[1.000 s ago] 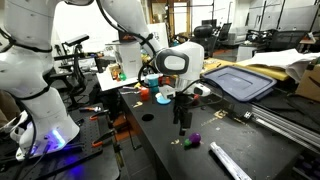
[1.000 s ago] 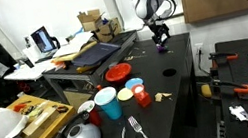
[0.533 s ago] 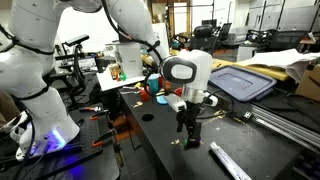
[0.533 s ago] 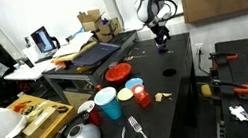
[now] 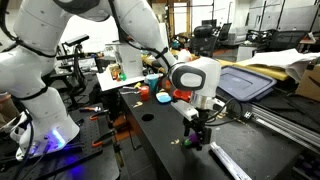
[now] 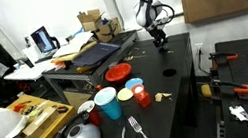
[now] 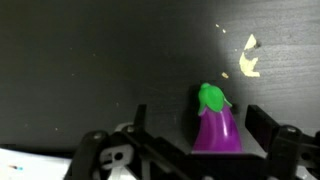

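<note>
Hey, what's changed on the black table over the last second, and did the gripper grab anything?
The gripper came down and sideways over the black table to the purple toy eggplant. In the wrist view its open fingers stand on either side of the eggplant, not closed on it. Nothing was grasped or released. The eggplant, the yellow scraps, the blue cup and the red bowl stayed put.
</note>
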Robot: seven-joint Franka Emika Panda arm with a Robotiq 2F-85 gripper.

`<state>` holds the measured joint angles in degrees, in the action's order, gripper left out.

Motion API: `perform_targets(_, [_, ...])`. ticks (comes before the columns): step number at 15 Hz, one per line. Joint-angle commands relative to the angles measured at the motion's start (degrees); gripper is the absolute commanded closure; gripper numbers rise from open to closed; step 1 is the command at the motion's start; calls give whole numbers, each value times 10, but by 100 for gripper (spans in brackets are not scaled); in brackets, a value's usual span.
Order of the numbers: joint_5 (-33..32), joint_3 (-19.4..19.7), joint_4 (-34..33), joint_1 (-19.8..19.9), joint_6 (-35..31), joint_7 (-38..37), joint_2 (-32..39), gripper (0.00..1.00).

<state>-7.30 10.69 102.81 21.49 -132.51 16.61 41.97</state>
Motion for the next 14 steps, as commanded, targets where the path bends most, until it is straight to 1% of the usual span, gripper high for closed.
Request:
perform_targets(1, [17, -25, -45, 10, 17, 29, 20, 0])
perform_targets(2, [19, -30, -53, 10, 18, 30, 25, 15])
perform_targets(3, [20, -35, -59, 11, 19, 32, 29, 28])
perform_targets(5, [22, -40, -67, 10, 22, 38, 34, 42])
perform_targets(6, [23, -41, -69, 10, 23, 39, 36, 51])
perform_targets(8, [24, -43, -69, 11, 27, 40, 34, 64])
perform_targets(12, [29, -44, -63, 9, 31, 41, 28, 94])
perform_targets(13, [27, -43, -61, 7, 31, 40, 26, 99])
perform_targets(14, [23, -40, -60, 3, 30, 35, 26, 100])
